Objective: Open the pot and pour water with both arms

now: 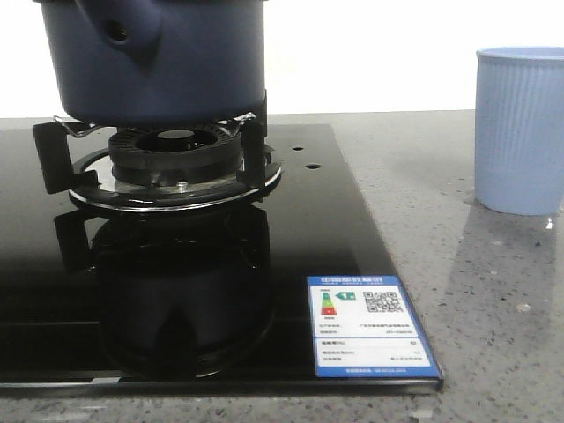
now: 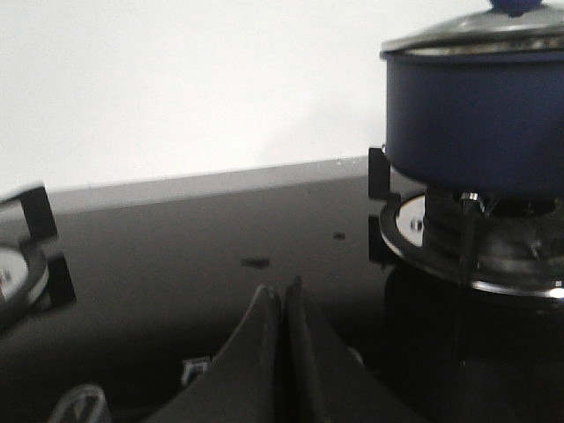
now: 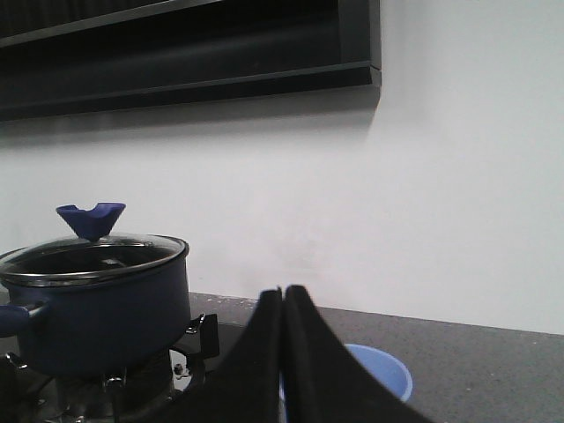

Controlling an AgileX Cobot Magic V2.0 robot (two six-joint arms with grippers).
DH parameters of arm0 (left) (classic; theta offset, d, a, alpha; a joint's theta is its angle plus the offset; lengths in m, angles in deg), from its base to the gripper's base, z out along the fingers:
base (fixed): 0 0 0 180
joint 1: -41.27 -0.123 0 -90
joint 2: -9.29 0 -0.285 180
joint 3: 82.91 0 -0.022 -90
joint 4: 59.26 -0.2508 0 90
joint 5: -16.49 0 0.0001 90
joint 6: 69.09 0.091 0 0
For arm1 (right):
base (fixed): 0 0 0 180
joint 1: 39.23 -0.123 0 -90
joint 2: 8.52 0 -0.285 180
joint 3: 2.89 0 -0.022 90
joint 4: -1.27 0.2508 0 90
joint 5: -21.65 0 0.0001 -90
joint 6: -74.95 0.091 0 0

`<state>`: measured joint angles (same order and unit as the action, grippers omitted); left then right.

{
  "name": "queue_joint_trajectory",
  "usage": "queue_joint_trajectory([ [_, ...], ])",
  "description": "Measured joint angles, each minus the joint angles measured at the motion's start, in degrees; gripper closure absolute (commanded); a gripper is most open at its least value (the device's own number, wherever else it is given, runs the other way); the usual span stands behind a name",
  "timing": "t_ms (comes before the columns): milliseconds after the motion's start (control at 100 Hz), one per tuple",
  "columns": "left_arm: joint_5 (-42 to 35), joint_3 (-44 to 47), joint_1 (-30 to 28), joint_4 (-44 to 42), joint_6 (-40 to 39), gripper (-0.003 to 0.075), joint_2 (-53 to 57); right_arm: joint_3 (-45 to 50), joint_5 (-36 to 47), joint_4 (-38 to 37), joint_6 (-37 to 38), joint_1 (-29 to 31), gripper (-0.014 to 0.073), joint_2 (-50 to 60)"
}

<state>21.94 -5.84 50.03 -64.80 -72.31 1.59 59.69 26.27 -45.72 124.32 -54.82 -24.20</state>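
The dark navy pot [image 1: 176, 66] sits on the gas burner [image 1: 174, 163] of a black glass hob, its handle stub with a small hole facing the front camera. The pot [image 2: 476, 119] [image 3: 92, 304] carries a glass lid [image 3: 88, 251] with a blue knob [image 3: 91, 218]. My left gripper [image 2: 284, 295] hangs shut and empty over the hob, apart from the pot. The right gripper [image 3: 284, 295] is shut and empty too, well clear of the pot, with a light blue cup [image 3: 383, 370] just behind its fingers. No water shows. Neither gripper appears in the front view.
A light blue ribbed cup [image 1: 520, 128] stands on the grey stone counter [image 1: 476, 291] right of the hob. A second burner [image 2: 22, 260] lies at the hob's other side. A blue energy label [image 1: 370, 326] sticks to the hob's front corner. A dark shelf [image 3: 194, 53] hangs on the wall.
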Motion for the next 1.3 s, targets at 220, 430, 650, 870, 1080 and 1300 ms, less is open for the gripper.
queue_joint_trajectory([
  [220, 2.93, 0.15, -3.2, 1.25, -5.36, 0.0739, 0.0, 0.0, 0.13, 0.0, 0.0, 0.0, 0.0667, 0.0],
  [430, 13.2, 0.15, -6.33, 2.03, -6.02, 0.0739, 0.0, 0.0, 0.13, 0.0, 0.0, 0.0, 0.0667, 0.0],
  [650, 13.82, 0.15, -7.0, 2.03, -6.09, 0.0739, 0.0, 0.0, 0.13, 0.0, 0.0, 0.0, 0.0667, 0.0],
  [870, 13.82, 0.15, -7.0, 2.03, -6.09, 0.0739, 0.0, 0.0, 0.13, 0.0, 0.0, 0.0, 0.0667, 0.0],
  [1080, 13.82, 0.15, -7.0, 2.03, -6.09, 0.0739, 0.0, 0.0, 0.13, 0.0, 0.09, 0.0, 0.0667, 0.0],
  [1300, 13.82, 0.15, -7.0, 2.03, -6.09, 0.0739, 0.0, 0.0, 0.13, 0.0, 0.09, 0.0, 0.0667, 0.0],
])
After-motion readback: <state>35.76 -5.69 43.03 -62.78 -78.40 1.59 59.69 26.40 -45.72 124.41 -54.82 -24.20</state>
